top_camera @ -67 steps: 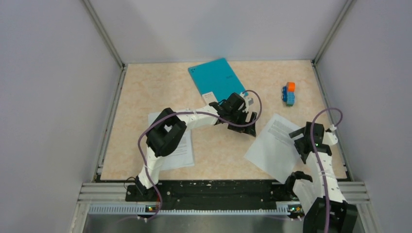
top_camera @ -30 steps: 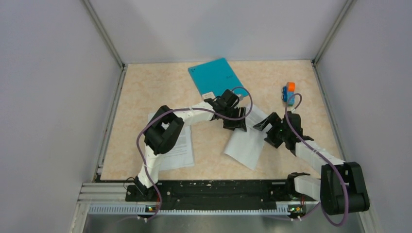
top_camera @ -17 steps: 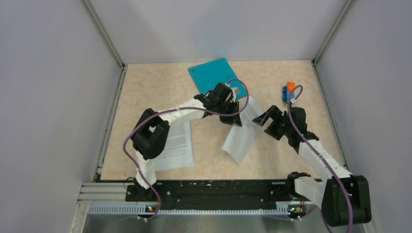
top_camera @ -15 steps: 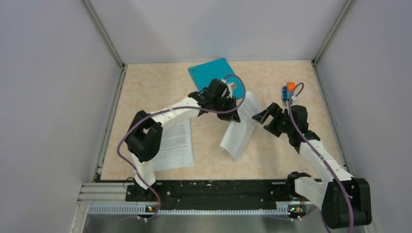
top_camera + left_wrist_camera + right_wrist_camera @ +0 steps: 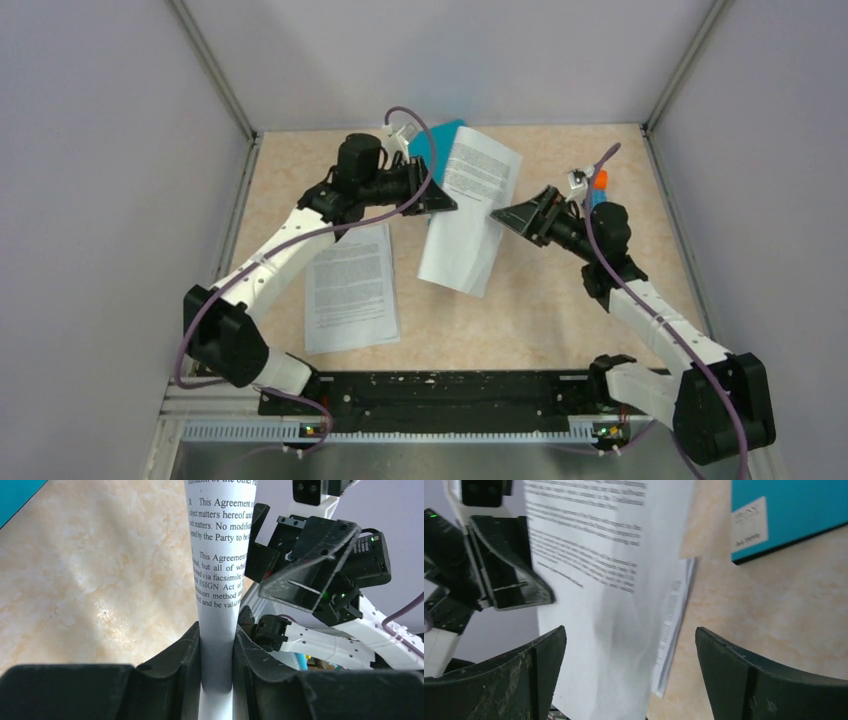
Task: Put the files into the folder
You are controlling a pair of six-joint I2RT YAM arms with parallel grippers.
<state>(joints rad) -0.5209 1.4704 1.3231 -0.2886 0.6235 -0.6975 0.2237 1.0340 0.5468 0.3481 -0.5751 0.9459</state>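
Observation:
A white printed sheet of the files (image 5: pixel 470 215) hangs tilted in the air over the table's middle. My left gripper (image 5: pixel 443 205) is shut on its left edge; in the left wrist view the paper (image 5: pixel 220 555) runs up from between the fingers (image 5: pixel 216 645). My right gripper (image 5: pixel 512 215) stands open just right of the sheet, and its wrist view has the paper (image 5: pixel 594 580) in front of wide jaws (image 5: pixel 629 650). Another sheet (image 5: pixel 350 285) lies flat on the left. The teal folder (image 5: pixel 445 130) lies closed at the back, mostly hidden behind the raised sheet, with its white label (image 5: pixel 749 522) showing.
An orange-and-blue toy block stack (image 5: pixel 597 185) stands at the back right, partly behind the right arm. Grey walls with metal rails close in the table (image 5: pixel 560 320) on three sides. The arm bases sit on the black rail at the near edge.
The left arm has lifted the sheet off the table and carried it back toward the folder. The right gripper has moved up and back beside it, still open.

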